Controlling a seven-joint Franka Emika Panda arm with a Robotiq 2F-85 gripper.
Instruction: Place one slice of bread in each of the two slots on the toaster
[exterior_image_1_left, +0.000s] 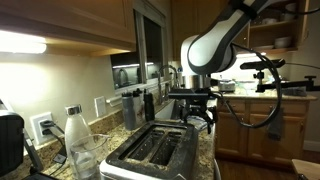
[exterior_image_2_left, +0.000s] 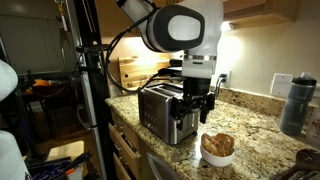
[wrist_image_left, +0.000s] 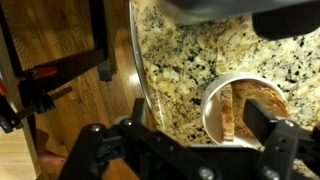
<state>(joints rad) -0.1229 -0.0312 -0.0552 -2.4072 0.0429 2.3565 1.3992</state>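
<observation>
In an exterior view the toaster (exterior_image_1_left: 152, 150) fills the granite counter (exterior_image_1_left: 207, 150) front, its two slots (exterior_image_1_left: 160, 146) dark; the gripper (exterior_image_1_left: 200, 112) hangs just behind. In an exterior view it hovers between the toaster and a bowl (exterior_image_2_left: 218, 159) holding the slices of bread (exterior_image_2_left: 218, 144). In the wrist view its jaws stand spread and empty, with a wood floor (wrist_image_left: 60, 60) past the counter edge.

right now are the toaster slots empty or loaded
Empty, as far as shows: both slots look dark with nothing sticking out, and bread slices sit in the white bowl.
</observation>
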